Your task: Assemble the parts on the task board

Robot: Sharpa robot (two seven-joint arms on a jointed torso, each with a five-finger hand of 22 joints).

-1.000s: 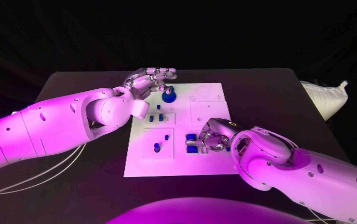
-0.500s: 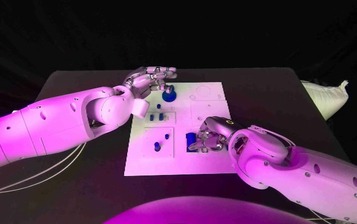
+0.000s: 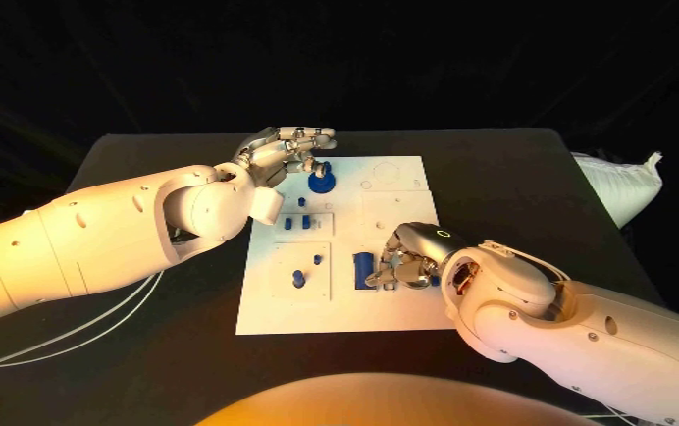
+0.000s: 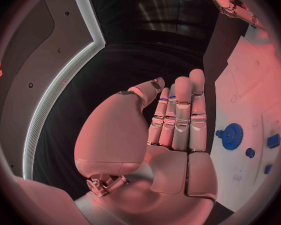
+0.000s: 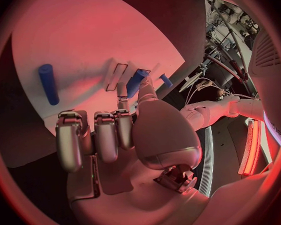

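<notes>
The right hand [image 3: 406, 261] was seen at the near right part of the task board [image 3: 339, 308], fingers curled down over the blue parts there. What lay under the palm was hidden in the head view; a blue edge just beside the fingers [image 3: 382, 275] could be made out, but whether anything was held could not be told. In the right wrist view the right hand [image 5: 125, 135] was curled with its fingers [image 5: 106, 135] bent inward over the board [image 5: 84, 40], and a blue bar [image 5: 136, 81] was seen at the fingertips, contact unclear. A long blue peg [image 5: 48, 83] lay flat on the board, apart from the hand. A smaller blue piece [image 5: 165, 80] past the bar was too small to identify.

Left of the right hand on the board, a tall blue part [image 3: 362, 269], a rounded blue part [image 3: 298, 279] and two small blue pegs [image 3: 296, 223] were noted.

At the far edge of the board, the left hand [image 3: 290, 154] was held over a blue gear [image 3: 321, 184], fingers extended; touching could not be confirmed. In the left wrist view the left hand [image 4: 172, 130] was open with straight fingers [image 4: 181, 110] close together, nothing held, and the gear [image 4: 232, 135] sat on the board [image 4: 259, 75] beside it. Small blue parts [image 4: 250, 153] near the gear were partly cut off at the rim.

No writing or labels could be read.
</notes>
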